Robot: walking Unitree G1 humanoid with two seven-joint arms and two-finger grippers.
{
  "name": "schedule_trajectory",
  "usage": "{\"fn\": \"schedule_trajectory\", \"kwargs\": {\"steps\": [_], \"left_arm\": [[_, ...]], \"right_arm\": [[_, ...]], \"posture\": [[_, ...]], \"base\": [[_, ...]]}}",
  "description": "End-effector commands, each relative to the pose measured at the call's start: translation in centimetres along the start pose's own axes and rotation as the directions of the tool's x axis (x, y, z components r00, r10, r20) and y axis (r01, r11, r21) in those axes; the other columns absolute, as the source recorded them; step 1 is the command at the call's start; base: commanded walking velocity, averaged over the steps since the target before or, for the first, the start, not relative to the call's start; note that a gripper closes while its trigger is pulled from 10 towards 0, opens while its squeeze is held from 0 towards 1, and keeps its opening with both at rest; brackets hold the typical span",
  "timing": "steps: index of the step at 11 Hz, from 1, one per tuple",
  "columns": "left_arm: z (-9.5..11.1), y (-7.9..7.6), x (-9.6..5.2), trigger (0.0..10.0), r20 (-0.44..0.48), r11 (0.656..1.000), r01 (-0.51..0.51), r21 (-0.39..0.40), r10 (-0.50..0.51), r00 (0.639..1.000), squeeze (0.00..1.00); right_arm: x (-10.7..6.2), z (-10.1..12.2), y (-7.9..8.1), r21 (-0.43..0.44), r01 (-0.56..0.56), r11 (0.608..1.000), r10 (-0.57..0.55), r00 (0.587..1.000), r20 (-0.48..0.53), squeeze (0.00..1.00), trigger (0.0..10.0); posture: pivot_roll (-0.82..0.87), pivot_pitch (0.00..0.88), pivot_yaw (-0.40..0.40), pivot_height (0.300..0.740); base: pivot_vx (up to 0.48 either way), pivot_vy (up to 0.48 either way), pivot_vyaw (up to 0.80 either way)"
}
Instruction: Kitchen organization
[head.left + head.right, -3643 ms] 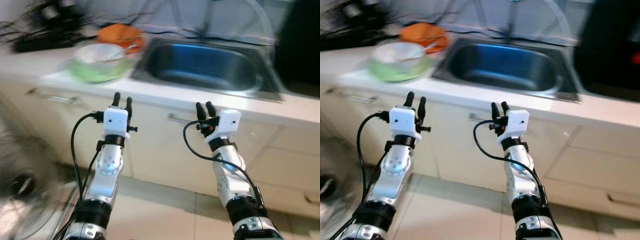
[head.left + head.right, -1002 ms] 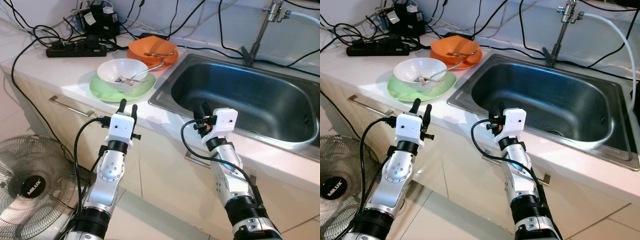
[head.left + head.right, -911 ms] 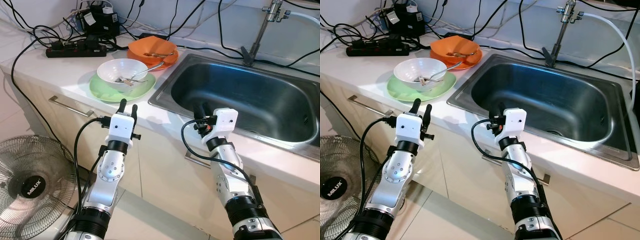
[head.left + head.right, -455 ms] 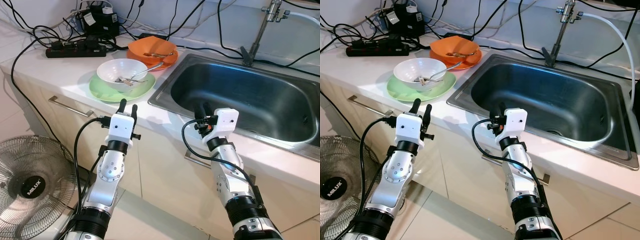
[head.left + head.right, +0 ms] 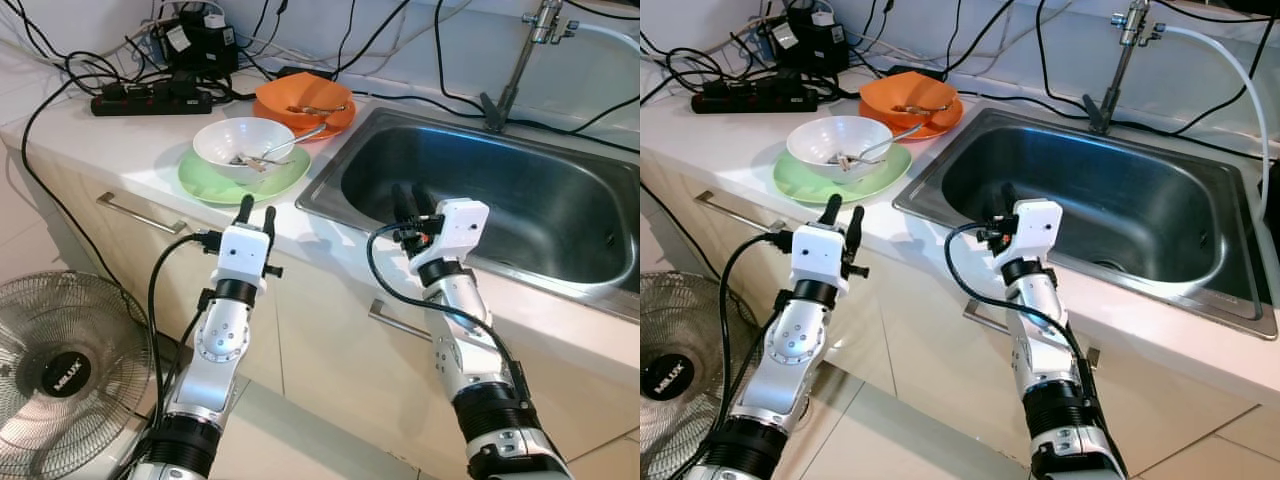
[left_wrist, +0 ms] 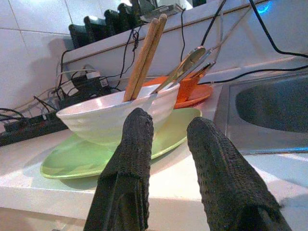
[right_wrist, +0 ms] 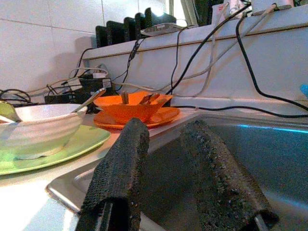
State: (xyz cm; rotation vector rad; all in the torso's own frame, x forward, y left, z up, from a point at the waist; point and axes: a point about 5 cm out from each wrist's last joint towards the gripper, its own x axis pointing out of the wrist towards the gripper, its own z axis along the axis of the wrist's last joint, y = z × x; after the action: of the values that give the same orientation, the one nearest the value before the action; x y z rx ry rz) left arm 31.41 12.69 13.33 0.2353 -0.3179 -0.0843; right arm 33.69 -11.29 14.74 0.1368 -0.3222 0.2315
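Note:
A white bowl point(image 5: 243, 146) with chopsticks point(image 6: 144, 57) and a spoon point(image 5: 293, 142) in it sits on a green plate point(image 5: 212, 181) on the white counter. Behind it an orange bowl point(image 5: 304, 98) rests on an orange plate. My left gripper point(image 5: 257, 209) is open, just short of the counter edge and pointing at the green plate. My right gripper point(image 5: 409, 196) is open too, raised over the near rim of the steel sink point(image 5: 470, 190). Both grippers hold nothing.
A faucet point(image 5: 520, 60) stands behind the sink. A power strip point(image 5: 150, 101), chargers and several cables crowd the counter's back left. Drawer handles point(image 5: 139, 213) run along the cabinet front below. A floor fan point(image 5: 60, 370) stands at the lower left.
My right gripper has risen and moved forward over the sink's near rim. The left gripper has moved level toward the counter.

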Motion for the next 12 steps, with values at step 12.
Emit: {"fn": "schedule_trajectory", "kwargs": {"steps": [12], "left_arm": [[0.39,0.13,0.15,10.0,0.017,1.000,-0.011,0.015,0.010,1.000,0.00]], "right_arm": [[-0.07,-0.24,0.17,0.007,-0.007,1.000,0.007,1.000,-0.025,0.00,10.0]], "posture": [[0.18,0.000,-0.017,0.740]], "base": [[0.270,0.000,0.00]]}}
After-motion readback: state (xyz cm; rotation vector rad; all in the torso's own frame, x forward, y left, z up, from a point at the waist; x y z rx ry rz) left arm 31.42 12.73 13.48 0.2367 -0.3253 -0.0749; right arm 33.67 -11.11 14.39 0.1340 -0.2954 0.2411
